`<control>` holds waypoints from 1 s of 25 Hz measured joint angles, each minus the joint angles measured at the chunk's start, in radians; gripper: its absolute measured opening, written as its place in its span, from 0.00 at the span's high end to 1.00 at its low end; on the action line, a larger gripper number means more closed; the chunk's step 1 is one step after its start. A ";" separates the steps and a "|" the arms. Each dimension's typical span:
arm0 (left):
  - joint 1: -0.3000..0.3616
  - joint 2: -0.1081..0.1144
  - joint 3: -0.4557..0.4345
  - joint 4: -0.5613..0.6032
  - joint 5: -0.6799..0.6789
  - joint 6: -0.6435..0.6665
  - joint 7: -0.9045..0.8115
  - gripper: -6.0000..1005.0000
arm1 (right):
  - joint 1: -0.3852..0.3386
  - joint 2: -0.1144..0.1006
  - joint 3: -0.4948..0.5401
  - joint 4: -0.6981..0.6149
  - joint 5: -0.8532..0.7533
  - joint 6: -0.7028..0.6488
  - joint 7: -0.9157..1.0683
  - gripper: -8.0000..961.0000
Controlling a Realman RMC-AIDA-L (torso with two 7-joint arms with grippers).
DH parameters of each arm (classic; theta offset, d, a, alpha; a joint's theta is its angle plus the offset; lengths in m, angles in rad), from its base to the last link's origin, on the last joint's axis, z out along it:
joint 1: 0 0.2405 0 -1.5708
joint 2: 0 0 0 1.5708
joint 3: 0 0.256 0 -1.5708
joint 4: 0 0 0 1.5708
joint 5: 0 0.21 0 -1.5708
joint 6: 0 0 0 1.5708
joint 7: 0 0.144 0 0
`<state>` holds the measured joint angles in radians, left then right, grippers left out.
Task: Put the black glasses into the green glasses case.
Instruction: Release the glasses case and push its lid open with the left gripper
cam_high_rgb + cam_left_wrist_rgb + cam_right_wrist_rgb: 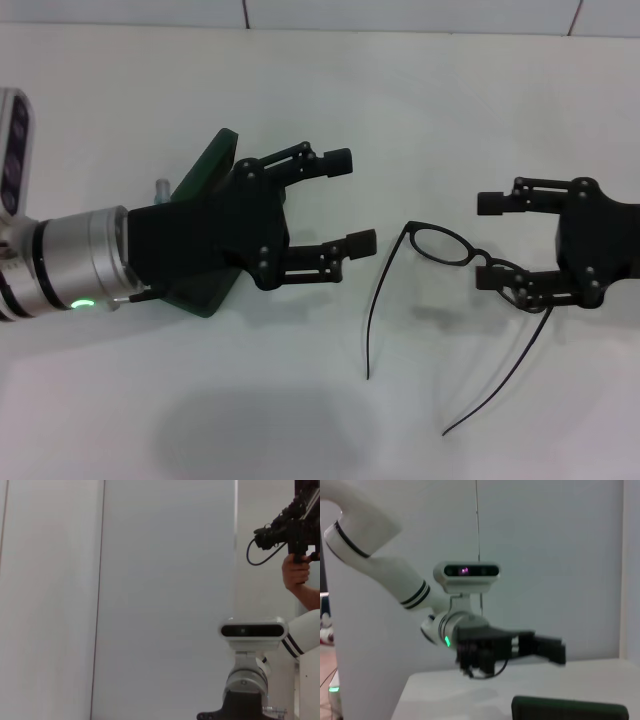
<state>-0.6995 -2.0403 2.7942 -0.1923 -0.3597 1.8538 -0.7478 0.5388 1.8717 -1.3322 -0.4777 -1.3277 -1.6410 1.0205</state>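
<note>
Hovering well above the glasses (450,246), the right gripper (495,240) has its fingers apart; the lower finger (505,283) overlaps the near lens in view, without touching it. Both temples trail away from the fingers, leaving the frame front free to grasp. The left gripper (348,200), fingers also apart, hangs over the case (210,170), which lies mostly hidden beneath its palm.

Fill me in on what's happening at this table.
A two-armed robot is working on putting the black glasses into the green glasses case. The glasses lie unfolded on the white table, one lens end well below the open right claw. The left claw, also open, hovers over the case, hiding most of it. The glasses are not yet in the case.
</note>
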 joint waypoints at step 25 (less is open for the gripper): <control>-0.130 -0.044 0.051 -0.674 -0.030 -0.090 -0.603 0.16 | -0.026 -0.022 0.047 -0.031 -0.015 -0.014 -0.015 0.21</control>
<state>-0.8295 -2.0847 2.8456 -0.8659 -0.3897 1.7634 -1.3504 0.5131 1.8502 -1.2852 -0.5089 -1.3423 -1.6554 1.0052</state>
